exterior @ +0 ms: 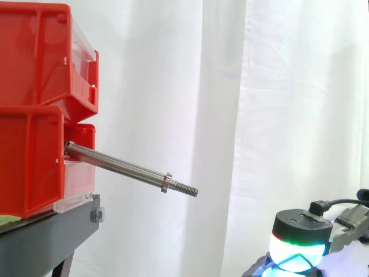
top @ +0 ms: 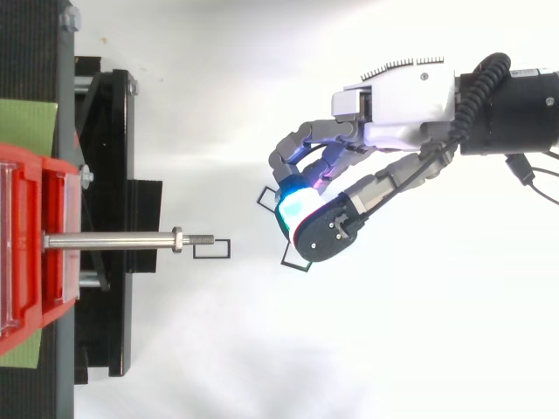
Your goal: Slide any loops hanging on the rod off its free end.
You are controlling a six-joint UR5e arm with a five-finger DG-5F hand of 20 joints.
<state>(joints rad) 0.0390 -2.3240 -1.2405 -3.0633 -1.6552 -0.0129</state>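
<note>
A steel rod is being held out from the stacked red bins at the left, which are being carried on a black stand before a white curtain. The rod's free end is being pointed to the right and slightly downward, with a collar set just short of its threaded tip, and in the side view its shaft is being shown bare. The hand is being kept well to the right of that tip and lower than it. Its fingers are curled with the glowing fingertips brought together, and no loop is being pinched between them. In the top view a thin black outline drawn on the surface below is showing just beside the threaded tip.
</note>
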